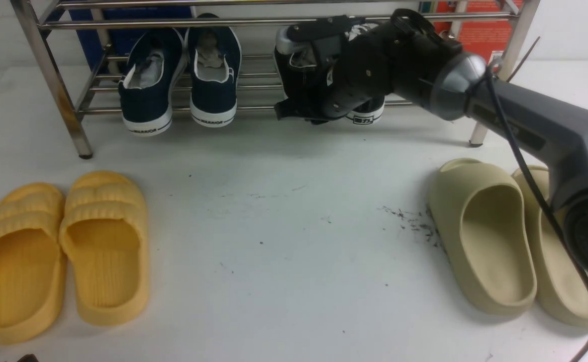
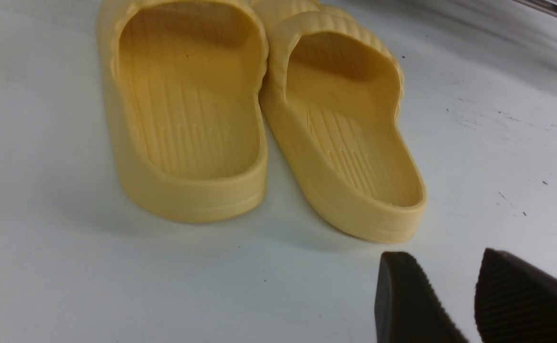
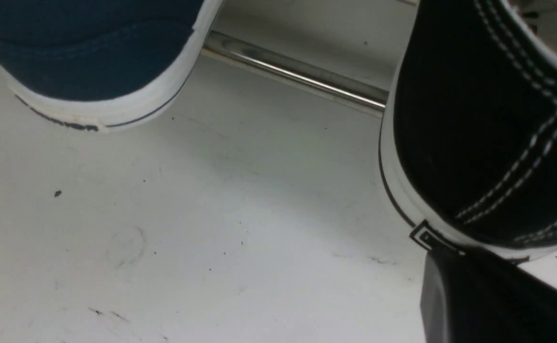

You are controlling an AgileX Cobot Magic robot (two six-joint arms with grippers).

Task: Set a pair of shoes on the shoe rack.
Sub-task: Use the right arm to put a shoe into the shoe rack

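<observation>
The two black canvas sneakers [image 1: 367, 111] stand heel-out on the lower tier of the steel shoe rack [image 1: 53, 85], right of centre, and my right arm hides most of them. My right gripper [image 1: 299, 108] is low at the rack's front, at the left sneaker's heel. In the right wrist view the gripper [image 3: 454, 271] shows as one dark mass with no gap. Its tip touches the white sole rim of the sneaker heel [image 3: 473, 143], and nothing shows between the fingers. My left gripper [image 2: 442, 259] is open and empty over the table, beside the yellow slides [image 2: 188, 119].
Two navy WARRIOR slip-ons [image 1: 183, 80] sit on the rack's lower tier to the left, and one also shows in the right wrist view [image 3: 93, 57] by a rack bar [image 3: 297, 71]. Yellow slides [image 1: 63, 251] lie front left. Beige slides [image 1: 485, 231] lie front right, under my right arm.
</observation>
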